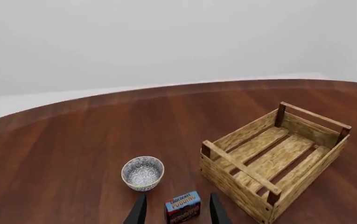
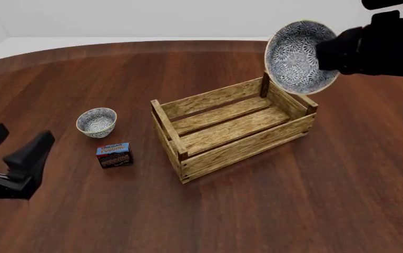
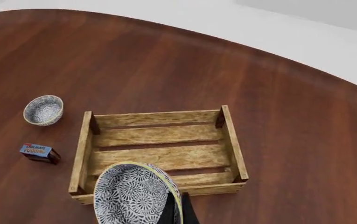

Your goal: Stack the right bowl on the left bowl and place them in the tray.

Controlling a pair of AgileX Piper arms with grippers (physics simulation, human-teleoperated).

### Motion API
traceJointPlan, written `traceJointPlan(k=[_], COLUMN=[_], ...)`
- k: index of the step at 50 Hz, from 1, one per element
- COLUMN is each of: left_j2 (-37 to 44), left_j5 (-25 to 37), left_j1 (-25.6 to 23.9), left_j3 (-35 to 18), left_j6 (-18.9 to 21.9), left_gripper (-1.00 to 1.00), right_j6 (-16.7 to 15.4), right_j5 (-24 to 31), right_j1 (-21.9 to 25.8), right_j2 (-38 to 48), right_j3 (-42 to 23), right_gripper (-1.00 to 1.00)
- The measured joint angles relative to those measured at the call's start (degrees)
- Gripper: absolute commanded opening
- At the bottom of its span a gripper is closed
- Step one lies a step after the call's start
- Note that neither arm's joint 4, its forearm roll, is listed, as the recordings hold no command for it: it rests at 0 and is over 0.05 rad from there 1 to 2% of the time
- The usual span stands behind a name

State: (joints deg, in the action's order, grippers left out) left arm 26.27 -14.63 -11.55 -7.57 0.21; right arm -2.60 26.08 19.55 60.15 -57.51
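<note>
- Your right gripper [image 3: 177, 210] has its fingers clamped on the rim of the right bowl [image 2: 296, 57], holding it tilted in the air above the tray's [image 2: 208, 153] far right corner.
- The left bowl [image 2: 96, 122] sits upright on the counter [image 2: 314, 200], left of the tray, near the pudding box [image 2: 114, 155].
- Your left gripper [image 1: 177, 212] hangs above the counter, fingers spread and empty.

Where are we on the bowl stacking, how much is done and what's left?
Done: the right gripper has lifted the right bowl, tilted, high above the tray. In hand: carrying it toward the left bowl, which sits on the table beside the pudding box. Left: stacking, then moving both into the tray, which holds nothing. The left gripper hangs open.
</note>
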Motion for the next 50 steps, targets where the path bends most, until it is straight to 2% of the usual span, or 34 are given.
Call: traceJointPlan(k=[13, 27, 50], left_j2=[1.09, 8.04, 11.67], left_j5=[1.19, 0.72, -0.64], left_j1=[-0.68, -1.44, -2.49], left_j3=[-2.4, -5.3, -6.93], left_j6=[-0.06, 0.99, 1.7], left_gripper=[1.0, 1.0, 1.0], right_j6=[1.53, 3.06, 3.86], right_j5=[-4.04, -10.5, -12.87], right_j1=[2.33, 4.35, 5.14], right_j2=[0.3, -1.6, -2.6], right_j3=[1.41, 5.5, 7.17], right_gripper=[-1.0, -1.0, -1.0])
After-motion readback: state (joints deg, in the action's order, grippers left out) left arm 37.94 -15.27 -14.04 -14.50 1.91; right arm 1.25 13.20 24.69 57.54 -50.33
